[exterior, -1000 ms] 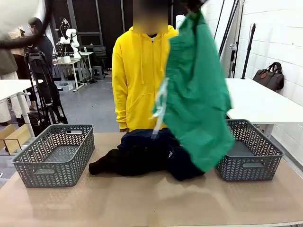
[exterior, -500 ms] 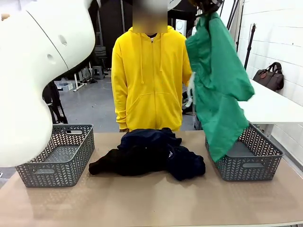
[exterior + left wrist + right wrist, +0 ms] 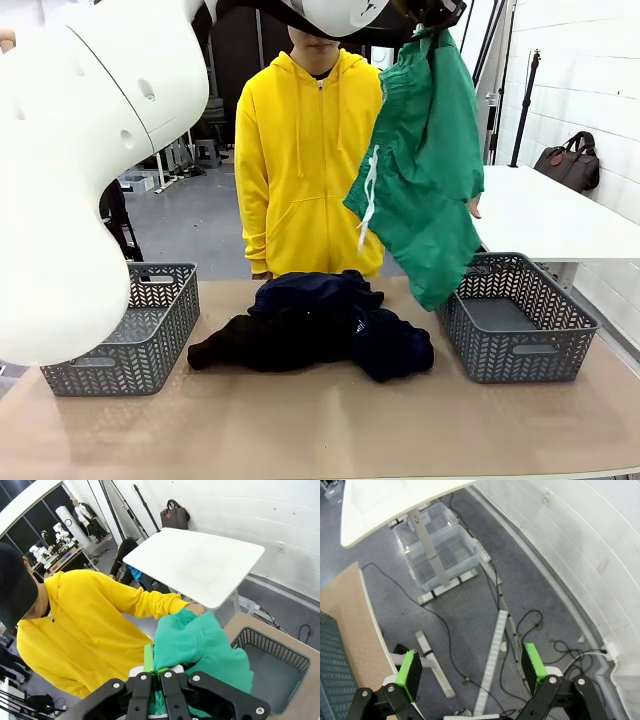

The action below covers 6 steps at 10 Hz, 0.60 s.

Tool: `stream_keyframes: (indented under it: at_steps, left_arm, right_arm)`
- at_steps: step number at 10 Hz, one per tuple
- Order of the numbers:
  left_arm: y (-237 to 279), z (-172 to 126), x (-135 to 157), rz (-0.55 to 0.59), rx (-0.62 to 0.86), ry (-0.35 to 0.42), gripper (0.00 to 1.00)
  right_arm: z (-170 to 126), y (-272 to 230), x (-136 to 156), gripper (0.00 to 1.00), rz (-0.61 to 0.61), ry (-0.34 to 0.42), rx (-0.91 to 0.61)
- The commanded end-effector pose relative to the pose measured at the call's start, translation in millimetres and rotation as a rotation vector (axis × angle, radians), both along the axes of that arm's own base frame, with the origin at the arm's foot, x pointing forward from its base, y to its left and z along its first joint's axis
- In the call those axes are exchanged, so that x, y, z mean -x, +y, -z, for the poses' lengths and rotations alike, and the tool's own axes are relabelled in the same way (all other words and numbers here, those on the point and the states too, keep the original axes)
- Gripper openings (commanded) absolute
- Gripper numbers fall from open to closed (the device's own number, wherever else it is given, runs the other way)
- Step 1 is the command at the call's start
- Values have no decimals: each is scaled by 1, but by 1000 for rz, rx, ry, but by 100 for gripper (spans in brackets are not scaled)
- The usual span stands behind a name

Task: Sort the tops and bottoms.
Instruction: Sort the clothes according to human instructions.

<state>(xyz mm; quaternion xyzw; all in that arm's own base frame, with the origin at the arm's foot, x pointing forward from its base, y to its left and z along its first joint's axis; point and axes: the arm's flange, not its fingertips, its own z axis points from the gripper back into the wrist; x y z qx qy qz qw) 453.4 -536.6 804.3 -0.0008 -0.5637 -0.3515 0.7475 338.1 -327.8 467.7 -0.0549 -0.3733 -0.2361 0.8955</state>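
Note:
A bright green garment with white cords hangs high over the table's right half, its lower end just above the near-left rim of the right basket. My left gripper is shut on its top edge. The left wrist view shows that gripper pinching the green garment, and the person's hand touches the cloth. A heap of dark navy garments lies mid-table. My right gripper stands open with nothing in it, off the table's side, facing the floor.
A grey basket stands at the table's left end; my left arm bulks over it. A person in a yellow hoodie stands at the far side. A white table lies beyond the right basket. Cables cross the floor.
My left arm has carried the green garment rightward, and it now hangs by the right basket. The arm's body now shows at the left.

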Motion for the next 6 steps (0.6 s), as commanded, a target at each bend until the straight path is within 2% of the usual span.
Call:
stream_keyframes:
  at_steps: [1, 2, 4, 6]
  left_arm:
    - [4, -6, 4, 9, -7, -10, 0]
    - [0, 0, 0, 0, 0, 0, 0]
    - [-13, -25, 1, -82, 255, -89, 0]
    - [-45, -48, -10, -108, 393, -109, 0]
  right_arm:
    - [-1, 1, 1, 100, -6, 10, 7]
    - [-1, 1, 1, 100, -6, 10, 7]
    - [-1, 1, 1, 100, -6, 10, 7]
    - [-1, 1, 1, 100, -6, 10, 7]
